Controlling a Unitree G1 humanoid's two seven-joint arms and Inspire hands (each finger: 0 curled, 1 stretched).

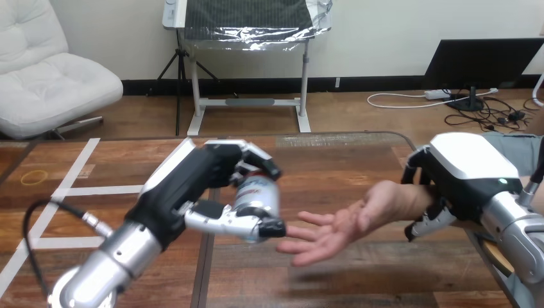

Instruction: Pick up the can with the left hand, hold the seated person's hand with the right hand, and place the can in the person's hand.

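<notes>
above table [333,160], upright can [258,196] in left hand [192,186]

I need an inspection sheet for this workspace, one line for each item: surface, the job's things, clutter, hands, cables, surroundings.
Surface: wooden table, with white tape lines at its left.
Job's things: can held above the table, not yet in the palm; person's hand open, palm up, to the right of the can.
Clutter: nothing seen.
Hands: left hand curled round the can; right hand clasped round the person's wrist.
Cables: a black one from the left wrist, over the table's left front.
Surroundings: the person sits at the table's right side.
</notes>
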